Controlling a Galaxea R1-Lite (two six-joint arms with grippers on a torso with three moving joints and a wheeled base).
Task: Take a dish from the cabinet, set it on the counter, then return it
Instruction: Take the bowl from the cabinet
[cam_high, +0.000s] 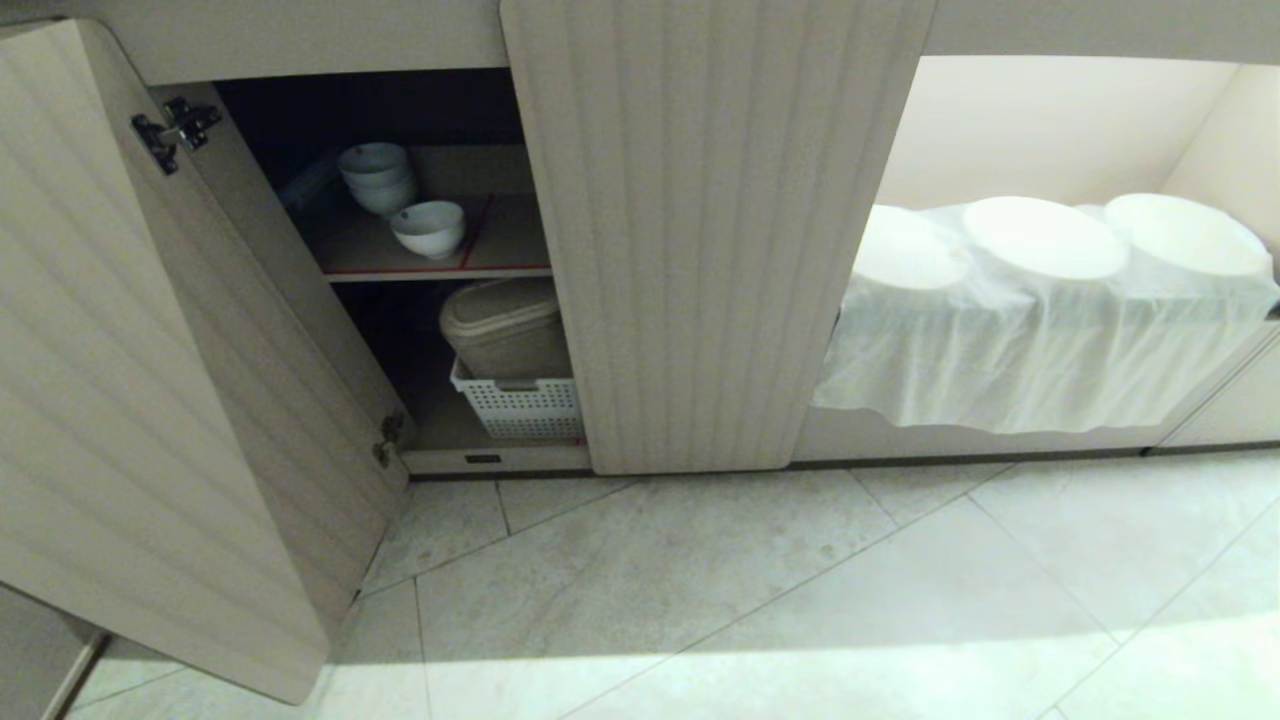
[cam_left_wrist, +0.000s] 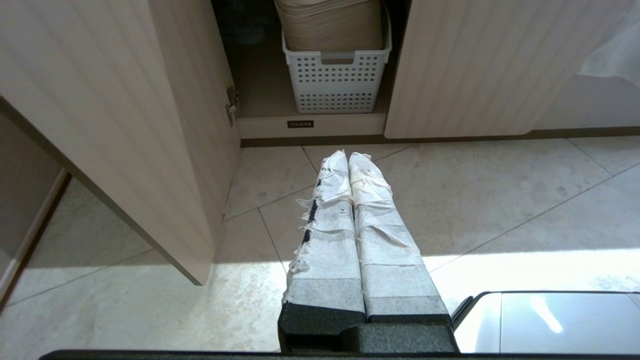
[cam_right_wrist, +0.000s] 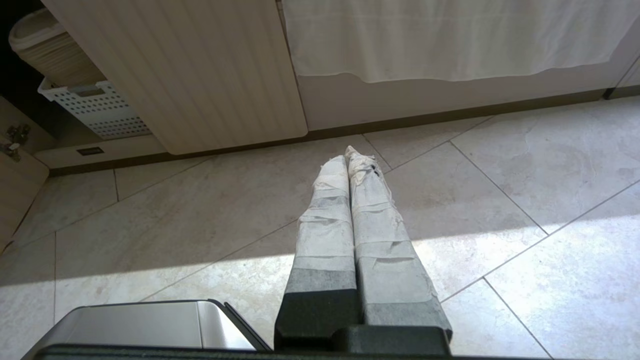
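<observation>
The small round white bowl (cam_high: 428, 227) sits on the red-edged upper shelf (cam_high: 440, 268) of the low beige fluted cabinet (cam_high: 715, 230), beside stacked white bowls (cam_high: 378, 176). Well below it, the tape-wrapped left gripper (cam_left_wrist: 348, 159) and right gripper (cam_right_wrist: 346, 156) hang over the pale tiled floor (cam_high: 760, 590) before the cabinet, both pinched together, holding nothing

Kitchen: bowls (cam_high: 428, 228) inside cabinet (cam_high: 715, 230), tiled floor (cam_high: 800, 590).
</observation>
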